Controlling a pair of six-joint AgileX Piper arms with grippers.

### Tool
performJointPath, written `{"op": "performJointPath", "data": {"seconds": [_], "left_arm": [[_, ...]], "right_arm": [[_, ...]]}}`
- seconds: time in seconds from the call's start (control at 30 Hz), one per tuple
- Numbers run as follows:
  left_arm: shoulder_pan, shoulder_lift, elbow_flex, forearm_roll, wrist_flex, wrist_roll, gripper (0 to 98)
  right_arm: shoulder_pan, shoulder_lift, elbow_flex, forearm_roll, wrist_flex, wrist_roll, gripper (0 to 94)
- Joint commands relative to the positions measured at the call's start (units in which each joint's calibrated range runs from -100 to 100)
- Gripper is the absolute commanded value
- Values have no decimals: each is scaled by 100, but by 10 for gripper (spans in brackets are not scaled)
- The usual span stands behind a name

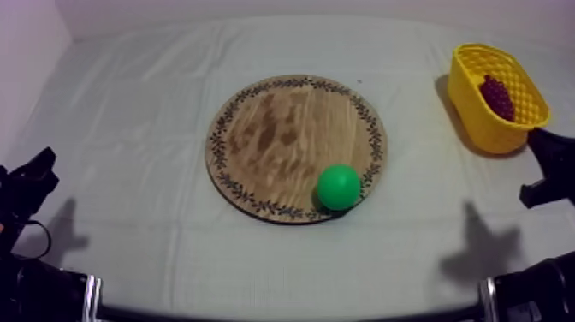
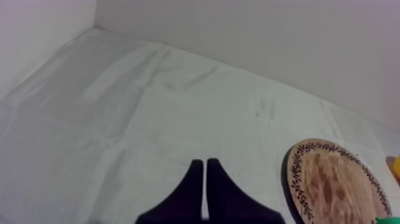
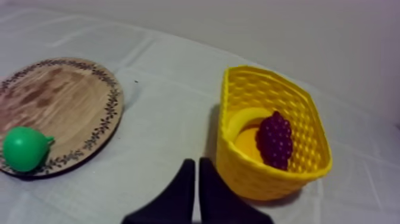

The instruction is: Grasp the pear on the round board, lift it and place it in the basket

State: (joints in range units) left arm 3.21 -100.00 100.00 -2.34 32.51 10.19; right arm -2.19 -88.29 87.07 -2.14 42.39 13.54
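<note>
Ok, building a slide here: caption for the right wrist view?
Shut right hand before the yellow basket holding grapes; the pear lies on the wooden board.

1 wooden board (image 1: 282, 137), 1 pear (image 1: 339, 187), 1 yellow basket (image 1: 479, 120), 1 grape bunch (image 1: 497, 96), 1 banana (image 3: 243, 122).

The pear (image 1: 339, 186) is bright green. The board (image 1: 274, 137) is mottled brown wood, and its rim carries a dark leafy vine pattern. The basket (image 1: 473, 110) is yellow with a woven lattice. The grapes (image 1: 497, 97) are dark purple. The cloth (image 1: 128, 111) is grey-white.
</note>
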Motion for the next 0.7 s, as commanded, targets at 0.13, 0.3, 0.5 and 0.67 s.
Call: {"op": "performJointPath", "data": {"seconds": [0.13, 0.3, 0.5, 0.67], "left_arm": [[2, 0, 0, 2, -1, -1, 1], [2, 0, 0, 2, -1, -1, 1], [2, 0, 0, 2, -1, -1, 1], [2, 0, 0, 2, -1, -1, 1]], "right_arm": [[-823, 1588, -2479, 226, 1107, -293, 7], [-1481, 2821, -3930, 530, 1756, -736, 6], [-2343, 4239, -5491, 1100, 2807, -1494, 4], [-2800, 5235, -6417, 1454, 3700, -1928, 3]]}}
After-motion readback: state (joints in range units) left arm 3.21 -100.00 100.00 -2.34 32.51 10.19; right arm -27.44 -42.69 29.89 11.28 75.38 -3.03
